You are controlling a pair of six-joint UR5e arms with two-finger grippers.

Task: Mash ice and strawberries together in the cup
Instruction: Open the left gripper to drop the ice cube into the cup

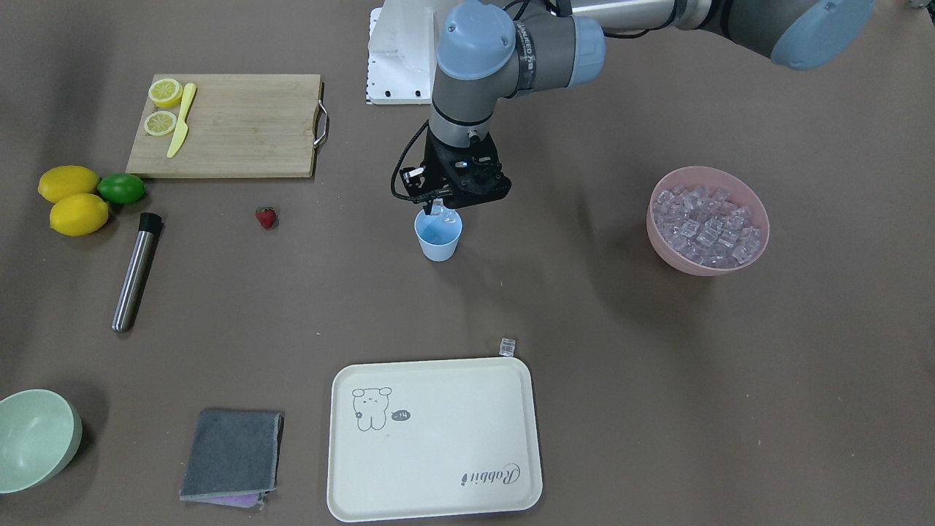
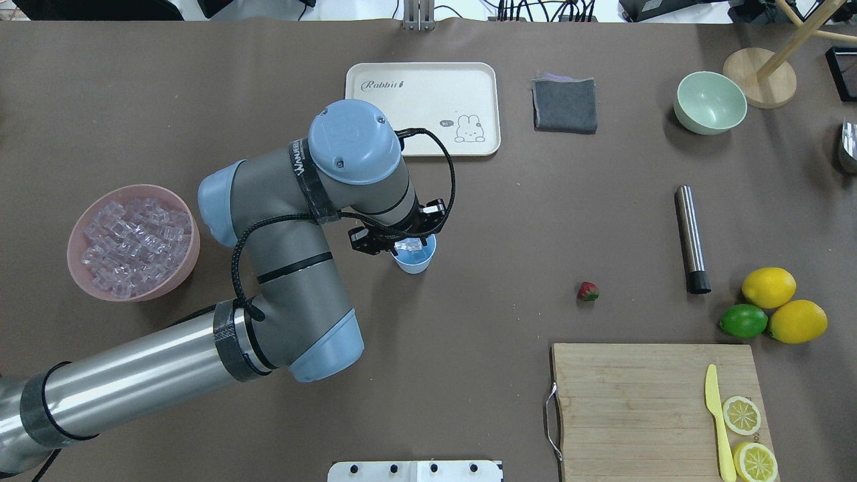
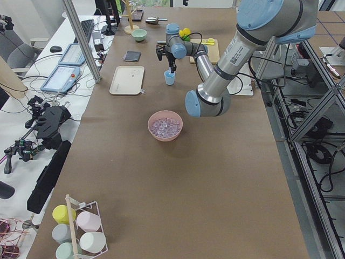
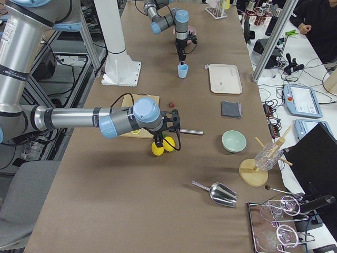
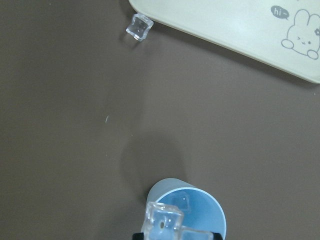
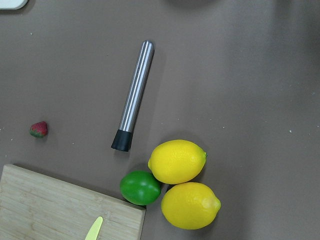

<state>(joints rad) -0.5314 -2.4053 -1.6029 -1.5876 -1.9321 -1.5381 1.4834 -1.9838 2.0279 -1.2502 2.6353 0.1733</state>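
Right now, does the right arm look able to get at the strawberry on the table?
Probably yes. The strawberry lies alone on bare table, apart from the cutting board and metal rod, with nothing over it. The right tool hangs close by, near the lemons.

Two lemons [image 1: 68, 183], two lemon halves [image 1: 165, 92], two bowls [image 1: 685, 260], one lime [image 1: 121, 188], one strawberry [image 1: 266, 217], one cup [image 1: 438, 248], one tray [image 1: 438, 453]

From my station, left arm [image 2: 294, 288]: grey links, pale blue domed joint caps with small screws, brushed silver upper tube, black bands at seams. White lettering on black wrist collar. Black cable loops along forearm to black left gripper [image 1: 440, 210]. Right arm [image 4: 68, 118]: same grey, blue, silver; black cable too.
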